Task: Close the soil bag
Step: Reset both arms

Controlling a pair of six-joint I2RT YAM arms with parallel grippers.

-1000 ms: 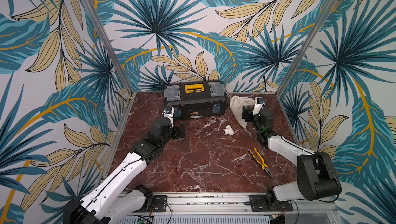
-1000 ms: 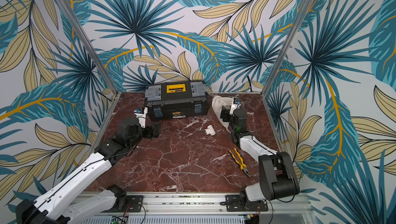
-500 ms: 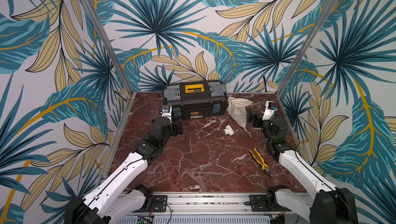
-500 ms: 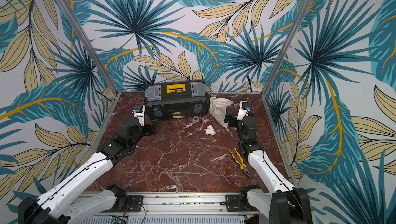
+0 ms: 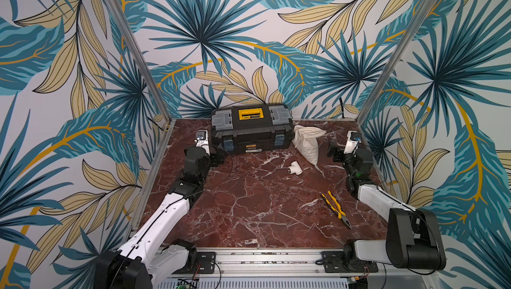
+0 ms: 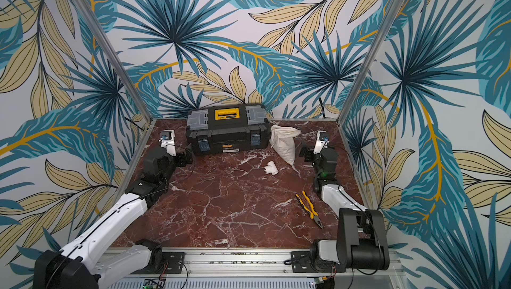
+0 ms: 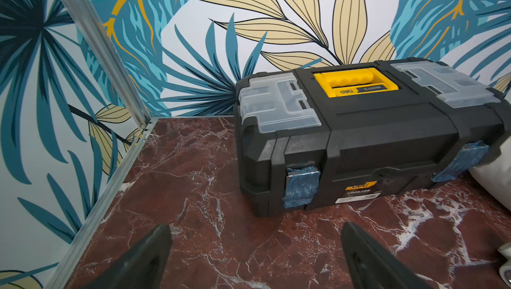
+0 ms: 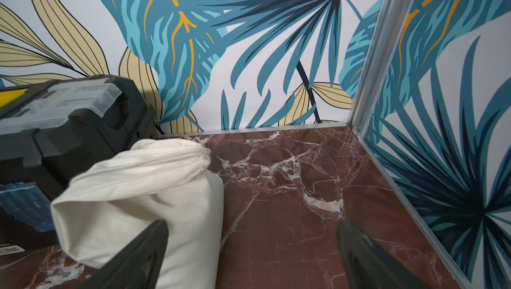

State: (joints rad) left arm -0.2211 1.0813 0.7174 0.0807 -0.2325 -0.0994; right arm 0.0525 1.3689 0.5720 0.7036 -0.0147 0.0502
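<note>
The soil bag point(image 5: 307, 143) point(image 6: 284, 145), a cream-white cloth sack, lies slanted against the right end of the toolbox. Its gathered mouth point(image 8: 203, 157) points toward the back wall. My right gripper point(image 5: 334, 153) point(image 6: 307, 153) point(image 8: 253, 232) is open just right of the sack, with marble and part of the sack showing between its fingers; one finger point(image 8: 143, 249) shows in front of the cloth. My left gripper point(image 5: 217, 159) point(image 6: 184, 159) point(image 7: 255, 235) is open and empty by the toolbox's left front corner. A sliver of the soil bag point(image 7: 495, 185) shows in the left wrist view.
A black toolbox point(image 5: 251, 130) point(image 6: 228, 132) point(image 7: 359, 135) point(image 8: 55, 124) with a yellow handle stands at the back. A white T-shaped pipe fitting point(image 5: 295, 168) point(image 6: 271, 168) lies in front of the sack. Yellow-handled pliers point(image 5: 336, 208) point(image 6: 309, 208) lie front right. Walls close in on both sides.
My right gripper has opened and drawn back to the right, off the sack, which now lies free. My left gripper has shifted slightly toward the back left.
</note>
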